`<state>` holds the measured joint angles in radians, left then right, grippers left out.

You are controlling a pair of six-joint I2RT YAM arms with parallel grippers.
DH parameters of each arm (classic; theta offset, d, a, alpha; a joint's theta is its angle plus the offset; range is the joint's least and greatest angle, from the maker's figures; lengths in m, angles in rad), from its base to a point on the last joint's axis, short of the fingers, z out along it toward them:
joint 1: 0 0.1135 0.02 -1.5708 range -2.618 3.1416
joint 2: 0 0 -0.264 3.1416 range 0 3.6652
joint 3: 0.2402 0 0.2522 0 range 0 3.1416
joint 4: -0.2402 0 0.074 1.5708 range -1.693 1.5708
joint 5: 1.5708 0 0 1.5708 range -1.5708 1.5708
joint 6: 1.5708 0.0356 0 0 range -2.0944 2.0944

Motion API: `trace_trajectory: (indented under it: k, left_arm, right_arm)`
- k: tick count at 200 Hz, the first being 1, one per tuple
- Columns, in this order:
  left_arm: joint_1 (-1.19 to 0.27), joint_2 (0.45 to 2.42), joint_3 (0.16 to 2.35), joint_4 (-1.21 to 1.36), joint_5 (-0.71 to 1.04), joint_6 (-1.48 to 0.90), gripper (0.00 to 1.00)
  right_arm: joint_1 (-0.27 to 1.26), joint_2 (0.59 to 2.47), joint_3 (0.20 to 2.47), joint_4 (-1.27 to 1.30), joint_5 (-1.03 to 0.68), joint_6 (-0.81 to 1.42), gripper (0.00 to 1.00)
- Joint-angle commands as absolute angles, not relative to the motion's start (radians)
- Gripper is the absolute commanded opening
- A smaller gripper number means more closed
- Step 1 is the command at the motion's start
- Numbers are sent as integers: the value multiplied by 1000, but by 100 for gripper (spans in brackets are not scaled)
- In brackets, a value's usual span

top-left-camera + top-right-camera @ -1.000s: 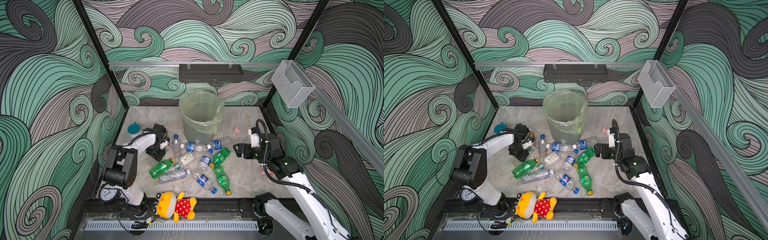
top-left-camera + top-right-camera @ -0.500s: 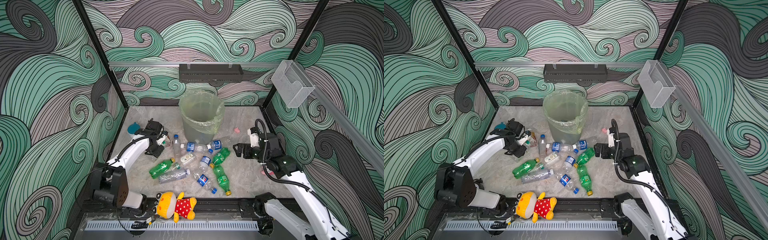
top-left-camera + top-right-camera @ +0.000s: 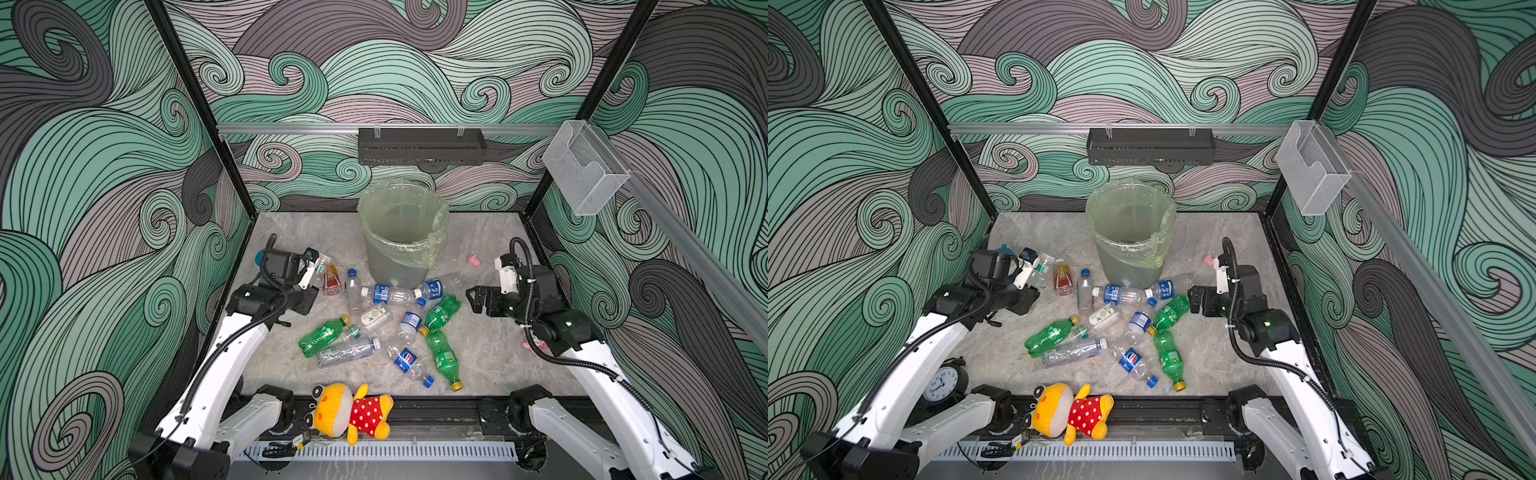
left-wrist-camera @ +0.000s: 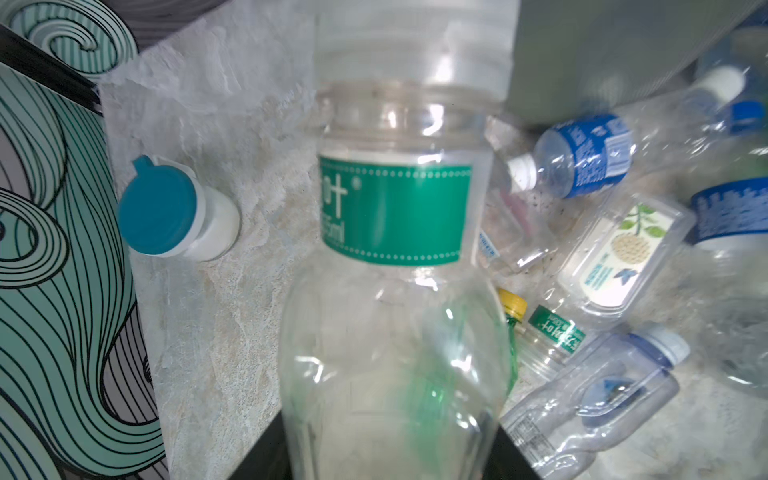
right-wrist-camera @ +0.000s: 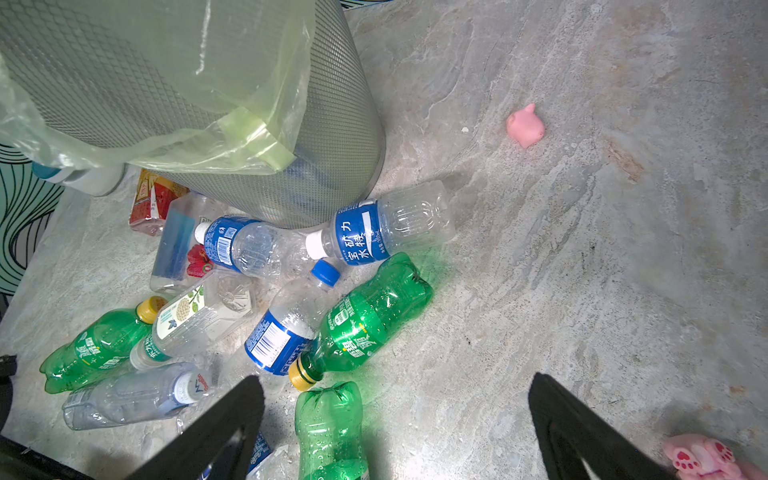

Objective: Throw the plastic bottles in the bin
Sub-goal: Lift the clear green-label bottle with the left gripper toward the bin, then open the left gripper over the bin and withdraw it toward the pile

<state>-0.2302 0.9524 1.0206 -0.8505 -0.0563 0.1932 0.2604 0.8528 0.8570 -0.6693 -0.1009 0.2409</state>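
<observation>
My left gripper is shut on a clear plastic bottle with a green label and a pale cap, held left of the bin. The bin is a grey mesh bucket lined with a yellow-green bag. Several plastic bottles lie in front of it: an orange-red one, green ones, and blue-labelled clear ones. My right gripper stands open, empty, just right of the pile.
A teal-lidded white cup stands by the left wall. A yellow plush toy lies at the front edge, and an alarm clock at front left. A small pink toy lies right of the bin. A white mesh basket hangs on the right wall.
The left gripper has closed on the clear green-labelled bottle and drawn back and up a little, its elbow swinging forward. The right arm has barely moved.
</observation>
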Motion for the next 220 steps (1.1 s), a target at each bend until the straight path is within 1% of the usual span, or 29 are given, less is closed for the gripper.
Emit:
trace_trajectory:
  k: [1,21,42,56,70,78,90,98,108,113,116,124,127,133,136,159,175,188,220]
  left_arm:
    - [-222,872,1006,-757,26,91,51]
    - [-222,849,1054,-722,106,29,51]
    - [-224,910,1149,-645,231,-21,51]
    - [-233,1004,1248,-579,319,-47,51]
    - [-261,1137,1390,-510,381,-62,51]
    - [-292,1231,1479,-491,379,-61,49]
    - [-349,1391,1668,-514,349,-70,49]
    - [-380,1513,1807,-562,351,-74,55]
    - [-415,1634,1974,-656,347,-72,71]
    - [-430,1679,2044,-707,346,-65,76]
    - [-436,1699,2085,-734,343,-62,81]
    - [-452,1727,2137,-785,322,-52,87]
    - [-454,1726,2140,-790,315,-49,89]
    - [-456,1715,2118,-783,306,-45,97]
    - [-457,1699,2095,-770,300,-45,98]
    - [-457,1530,1843,-615,255,-44,99]
    - [-455,1411,1705,-559,205,-59,99]
    - [-454,1331,1632,-574,147,-67,99]
    - [-453,1205,1502,-688,-14,-86,99]
  right_arm:
    - [255,861,871,-660,-85,228,100]
    - [257,865,877,-661,-93,225,100]
    - [255,864,875,-654,-99,230,100]
    - [255,864,874,-643,-103,240,100]
    - [256,863,872,-637,-112,253,100]
    - [256,861,870,-630,-120,260,100]
    - [256,861,866,-623,-126,268,100]
    - [256,862,865,-622,-128,273,100]
    - [256,862,863,-625,-128,277,100]
    - [256,860,862,-627,-129,279,100]
    - [256,858,862,-629,-130,279,100]
    - [256,852,861,-635,-125,280,100]
    - [256,849,859,-636,-124,280,100]
    - [256,842,856,-639,-122,279,100]
    - [255,839,853,-641,-123,278,100]
    - [256,830,842,-643,-122,263,100]
    - [255,844,845,-649,-141,247,100]
    - [255,862,851,-660,-154,234,100]
    - [255,920,870,-699,-176,237,100]
